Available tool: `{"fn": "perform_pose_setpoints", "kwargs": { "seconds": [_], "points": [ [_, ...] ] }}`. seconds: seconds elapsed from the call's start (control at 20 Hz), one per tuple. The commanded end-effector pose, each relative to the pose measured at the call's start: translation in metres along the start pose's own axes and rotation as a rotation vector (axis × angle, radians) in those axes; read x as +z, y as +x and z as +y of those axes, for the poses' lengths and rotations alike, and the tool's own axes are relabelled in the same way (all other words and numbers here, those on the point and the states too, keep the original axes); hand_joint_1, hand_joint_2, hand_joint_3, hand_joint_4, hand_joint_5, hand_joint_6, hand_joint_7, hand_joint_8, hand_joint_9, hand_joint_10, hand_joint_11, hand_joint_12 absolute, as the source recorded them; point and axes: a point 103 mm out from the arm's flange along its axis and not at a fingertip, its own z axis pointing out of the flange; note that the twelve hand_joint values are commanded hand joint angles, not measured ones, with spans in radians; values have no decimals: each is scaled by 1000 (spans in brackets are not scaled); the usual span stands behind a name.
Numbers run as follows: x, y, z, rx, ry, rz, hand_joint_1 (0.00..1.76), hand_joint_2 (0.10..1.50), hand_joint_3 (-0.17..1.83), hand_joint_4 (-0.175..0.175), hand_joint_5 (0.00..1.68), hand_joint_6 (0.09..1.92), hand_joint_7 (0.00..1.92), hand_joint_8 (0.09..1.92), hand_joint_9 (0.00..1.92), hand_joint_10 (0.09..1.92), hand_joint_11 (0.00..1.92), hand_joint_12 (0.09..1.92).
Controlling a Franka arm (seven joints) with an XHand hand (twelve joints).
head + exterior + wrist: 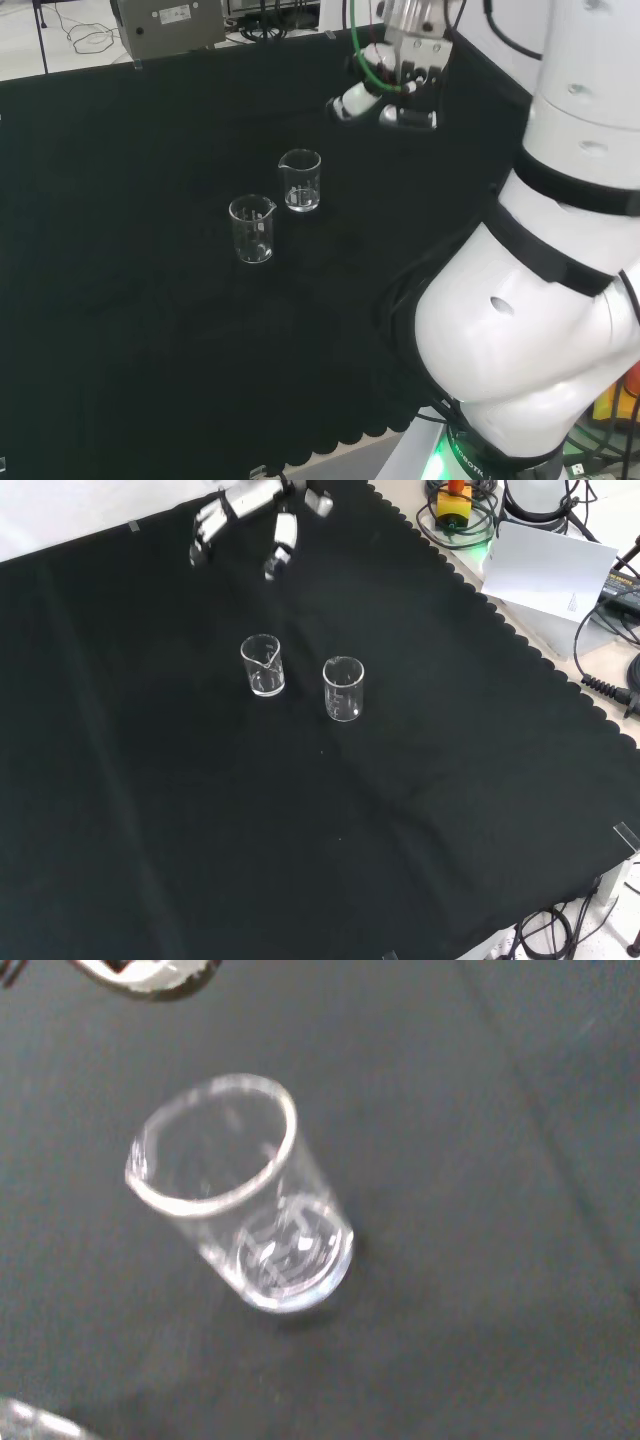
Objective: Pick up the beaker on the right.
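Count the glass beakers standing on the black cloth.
2. In the head view, one beaker stands nearer the robot hand, and the other beaker sits down and left of it. Clear glassware is hard to spot, but no others are visible.

Clear glass on black cloth

We see two colourless clear glass beakers, one (264, 666) at upper centre of the front view and one (343, 688) right of it, on the plain black scallop-edged cloth (300, 830); the black and white robot hand (250, 510) shows top left, white arm links (540, 300) at the head view's right.
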Motion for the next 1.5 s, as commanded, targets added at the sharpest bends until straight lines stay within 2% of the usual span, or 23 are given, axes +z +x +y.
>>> {"fn": "perform_pose_setpoints", "kwargs": {
  "seconds": [0.05,0.25,0.5,0.7,0.8,0.95,1.1,1.5],
  "points": [
    [73,9,43,-152,79,79,769,628,539,-28,387,87,162,644,325,687,5,1412],
    [91,5,45,-207,80,91,800,595,543,-27,388,87,164,644,305,675,0,1389],
    [96,1,46,-274,76,117,835,553,570,-25,391,87,181,643,318,665,0,1370],
    [102,0,47,-308,81,130,845,535,585,-24,393,87,199,646,336,662,0,1371],
    [105,-1,49,-337,74,149,858,527,586,-23,395,87,205,648,341,662,0,1373],
    [108,-1,53,-348,73,177,875,518,590,-22,402,87,216,650,351,659,0,1375],
    [112,-3,61,-398,46,248,900,507,605,-20,428,87,227,650,367,650,0,1379],
    [123,1,73,-488,11,340,931,487,644,-19,543,87,302,659,440,627,21,1390]
  ]
}}
